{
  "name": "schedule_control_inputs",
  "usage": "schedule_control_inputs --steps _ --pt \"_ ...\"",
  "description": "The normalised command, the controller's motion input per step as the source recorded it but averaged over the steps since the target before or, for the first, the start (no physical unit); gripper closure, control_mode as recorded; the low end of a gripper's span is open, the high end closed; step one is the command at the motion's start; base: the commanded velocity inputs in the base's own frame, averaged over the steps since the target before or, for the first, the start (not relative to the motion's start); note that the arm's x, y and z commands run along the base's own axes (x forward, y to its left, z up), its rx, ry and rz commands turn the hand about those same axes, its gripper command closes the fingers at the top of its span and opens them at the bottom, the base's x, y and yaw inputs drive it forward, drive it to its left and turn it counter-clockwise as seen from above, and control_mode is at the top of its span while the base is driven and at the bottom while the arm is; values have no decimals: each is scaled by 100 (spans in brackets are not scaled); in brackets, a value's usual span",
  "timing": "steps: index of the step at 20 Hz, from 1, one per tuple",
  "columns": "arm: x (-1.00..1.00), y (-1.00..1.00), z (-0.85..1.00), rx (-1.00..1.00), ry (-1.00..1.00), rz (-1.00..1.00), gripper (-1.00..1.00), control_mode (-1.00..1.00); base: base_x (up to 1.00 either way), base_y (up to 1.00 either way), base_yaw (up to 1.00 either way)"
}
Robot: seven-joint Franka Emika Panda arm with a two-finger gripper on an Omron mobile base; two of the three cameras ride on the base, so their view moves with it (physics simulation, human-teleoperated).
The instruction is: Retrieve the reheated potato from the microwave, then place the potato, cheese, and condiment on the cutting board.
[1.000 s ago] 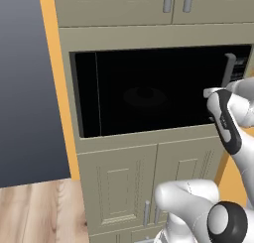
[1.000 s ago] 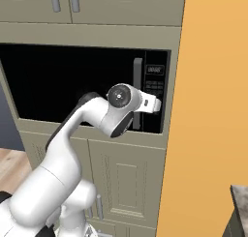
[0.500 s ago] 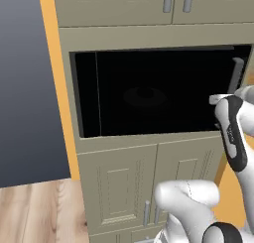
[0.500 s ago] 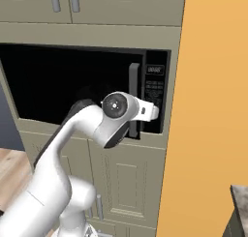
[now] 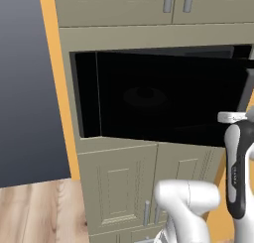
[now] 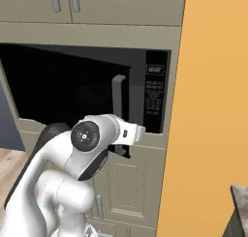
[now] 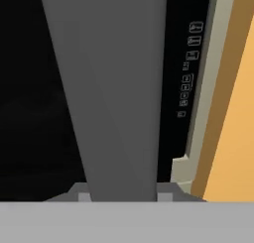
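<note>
Hand view: pincer (image 7: 121, 196) clamped on the grey bar handle (image 7: 109, 88) of the microwave (image 6: 72, 86), just left of its button panel (image 6: 155, 93). Door ajar. Rigid, hinged, smooth bar; best gripped mid-height. Potato presumably inside, can't tell.

The microwave (image 6: 97, 93) panel's button labels are illegible.

1. Beige cabinets (image 5: 124, 187) with grey handles (image 5: 146, 213) stand under and above a dark opening.
2. An orange wall (image 6: 213, 110) is on the right.
3. The floor (image 5: 34, 212) is light wood.
</note>
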Motion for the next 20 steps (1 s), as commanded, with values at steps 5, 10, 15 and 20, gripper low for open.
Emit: schedule_control_inputs --steps 5,10,15,20 --pt "-99 11 4 0 0 0 100 -100 0 0 0" --pt "-19 0 11 0 0 0 -100 -100 0 0 0" --pt "-59 -4 41 0 -5 6 -100 -100 0 0 0" --pt "-99 -6 55 3 -15 19 -100 -100 0 0 0"
